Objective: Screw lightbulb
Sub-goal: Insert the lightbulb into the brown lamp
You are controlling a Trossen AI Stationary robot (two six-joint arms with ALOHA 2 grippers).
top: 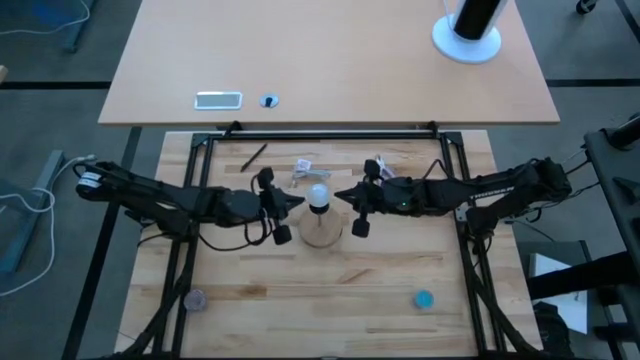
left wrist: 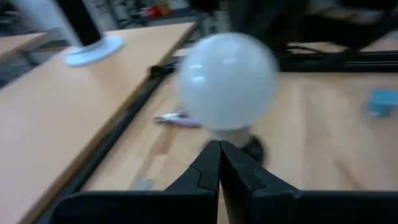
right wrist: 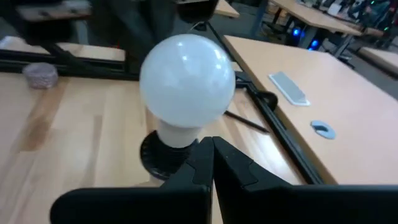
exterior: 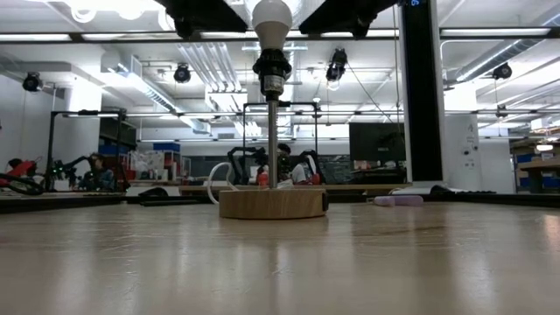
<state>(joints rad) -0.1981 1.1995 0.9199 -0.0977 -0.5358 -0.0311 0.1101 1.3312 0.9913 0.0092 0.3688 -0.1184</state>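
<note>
- Two grippers flank my lamp stand. The left gripper (left wrist: 219, 163) has its fingers pressed together, holding nothing, tips just short of the lightbulb (left wrist: 227, 81).
- My right gripper (right wrist: 208, 158) is the same: fingers together, empty, pointing at the bulb's neck from the other side.
- From above I see the lightbulb seated upright in the black socket (exterior: 272, 66), which sits on a thin post above the wooden disc (top: 320, 233) in the middle of the table (top: 330, 290).
- Behind the disc lies a bundled white cord (top: 304, 168), with a dark pen (top: 253, 156) further to the left.
- Near the front edge rest a grey cap (top: 194, 298) and a blue cap (top: 424, 298), well apart.
</note>
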